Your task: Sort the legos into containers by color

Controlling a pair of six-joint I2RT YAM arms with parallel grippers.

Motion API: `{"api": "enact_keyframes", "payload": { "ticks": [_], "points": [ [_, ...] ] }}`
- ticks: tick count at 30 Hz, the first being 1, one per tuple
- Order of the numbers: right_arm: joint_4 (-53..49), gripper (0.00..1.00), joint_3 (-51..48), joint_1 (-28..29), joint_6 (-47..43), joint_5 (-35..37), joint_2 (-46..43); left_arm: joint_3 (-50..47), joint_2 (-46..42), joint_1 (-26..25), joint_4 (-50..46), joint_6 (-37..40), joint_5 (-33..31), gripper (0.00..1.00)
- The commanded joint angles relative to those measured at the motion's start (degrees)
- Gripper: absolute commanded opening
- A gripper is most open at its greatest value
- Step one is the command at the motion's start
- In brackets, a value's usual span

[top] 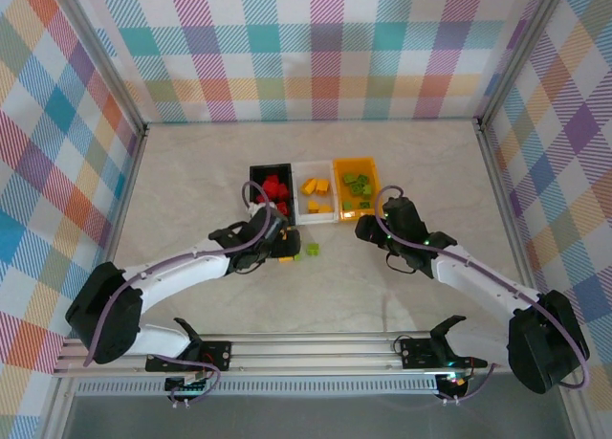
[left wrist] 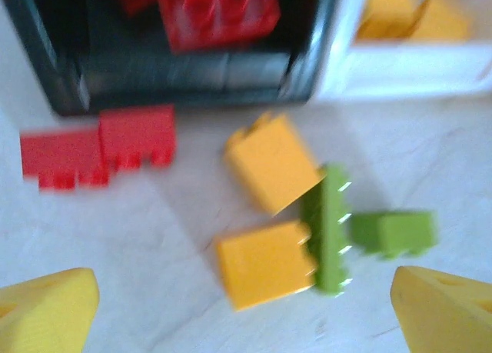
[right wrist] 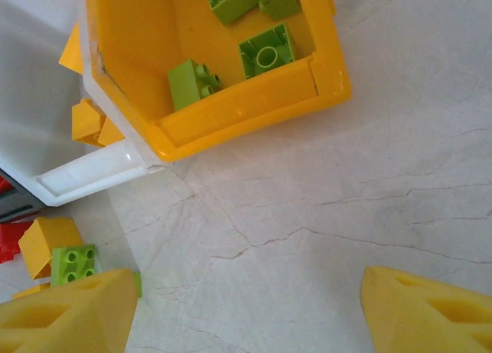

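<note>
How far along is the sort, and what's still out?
Mostly done: red studded bricks lie in the black plastic bin, yellow-orange ones in the white bin, lime ones in the orange bin. Nothing in hand: both arms' jaws stand open. Remaining, loose on the table: two red bricks, two yellow-orange bricks, two green bricks.

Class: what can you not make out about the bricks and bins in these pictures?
Left wrist view: blur smears the red bricks; studs uncountable.
Left wrist view: top edge cuts the black bin.
Right wrist view: top edge cuts the orange bin.
Top view: loose bricks too small to count.
</note>
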Motion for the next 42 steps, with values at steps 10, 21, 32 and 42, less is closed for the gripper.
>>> {"api": "enact_keyframes", "payload": {
  "ticks": [10,21,32,42],
  "points": [
    [-0.56,0.77,-0.40,0.18,1.05,1.31,-3.17,-3.55,8.49,-0.30,5.16,-3.25,-2.76,0.90],
    [-1.74,0.77,-0.62,0.18,0.47,2.09,-6.18,-9.25,-1.65,0.68,-4.62,-6.77,-6.28,0.86],
    [-3.68,0.77,-0.27,0.15,0.06,2.86,-5.18,-4.68,-2.42,-1.53,-2.88,-5.05,-5.03,0.98],
    [-4.49,0.79,-0.10,0.13,0.81,3.50,-5.50,-3.40,3.21,-1.34,0.22,-2.81,-5.70,1.00]
  ]
}}
